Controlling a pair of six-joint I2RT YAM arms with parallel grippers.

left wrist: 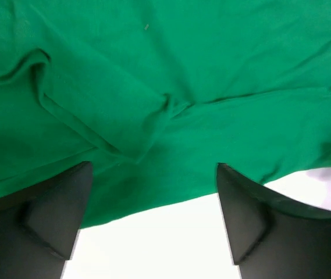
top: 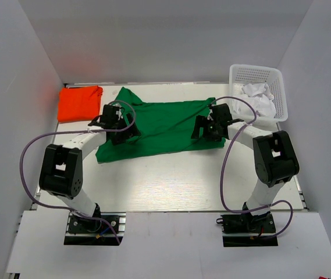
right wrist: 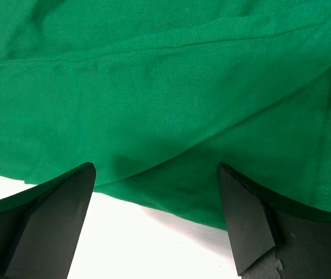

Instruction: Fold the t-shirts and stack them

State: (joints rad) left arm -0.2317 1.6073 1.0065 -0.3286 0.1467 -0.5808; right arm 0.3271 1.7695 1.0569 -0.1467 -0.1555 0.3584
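The deep green t-shirt (top: 159, 125) lies spread and partly folded across the middle of the table. The orange-red t-shirt (top: 79, 103) lies folded at the back left. My left gripper (top: 120, 129) hangs over the green shirt's left part, open and empty; in the left wrist view its jaws stand wide apart (left wrist: 153, 192) over the shirt's near edge (left wrist: 171, 145). My right gripper (top: 207, 129) is over the shirt's right part, open and empty, jaws wide apart (right wrist: 156, 192) above the green hem (right wrist: 171, 116).
A white mesh basket (top: 259, 74) with white cloth (top: 259, 97) inside stands at the back right. White walls enclose the table on three sides. Purple cables loop beside both arms.
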